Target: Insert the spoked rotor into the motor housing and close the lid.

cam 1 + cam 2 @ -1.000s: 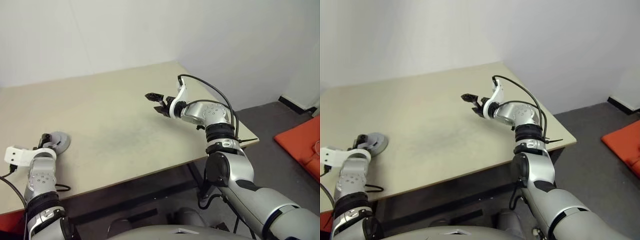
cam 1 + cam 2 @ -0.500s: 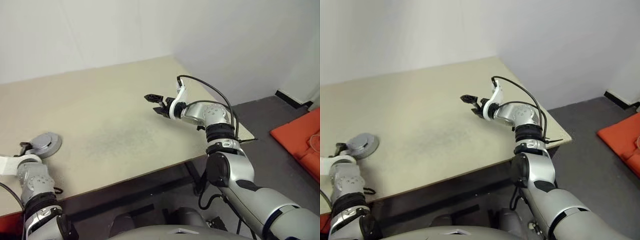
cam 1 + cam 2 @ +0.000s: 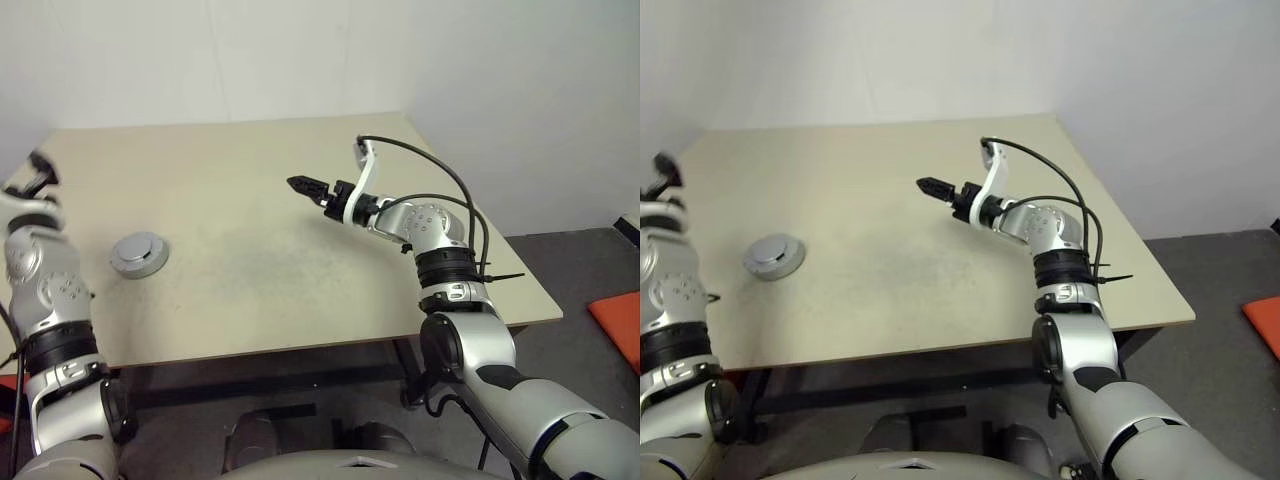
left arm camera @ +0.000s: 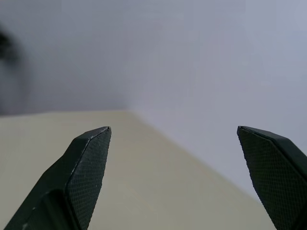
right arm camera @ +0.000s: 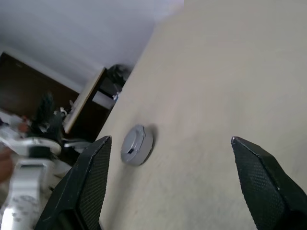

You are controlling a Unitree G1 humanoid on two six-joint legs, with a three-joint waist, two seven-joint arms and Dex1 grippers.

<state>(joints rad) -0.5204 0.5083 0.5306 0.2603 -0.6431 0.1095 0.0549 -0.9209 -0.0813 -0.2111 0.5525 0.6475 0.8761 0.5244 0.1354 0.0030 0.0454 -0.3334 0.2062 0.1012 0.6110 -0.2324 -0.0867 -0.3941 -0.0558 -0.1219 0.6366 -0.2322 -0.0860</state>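
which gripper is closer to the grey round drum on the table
Left. The left gripper is raised above the table's left edge, up and to the left of the motor housing. The right gripper hovers over the table's middle, farther off to the housing's right.

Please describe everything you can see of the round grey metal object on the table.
The housing is a short round drum of grey metal. A flat pale lid with a small centre mark appears to sit on top, so the inside is hidden. It lies flat on the beige table, near the robot's left side, casting a small shadow. Nothing touches it: both grippers are away from it.
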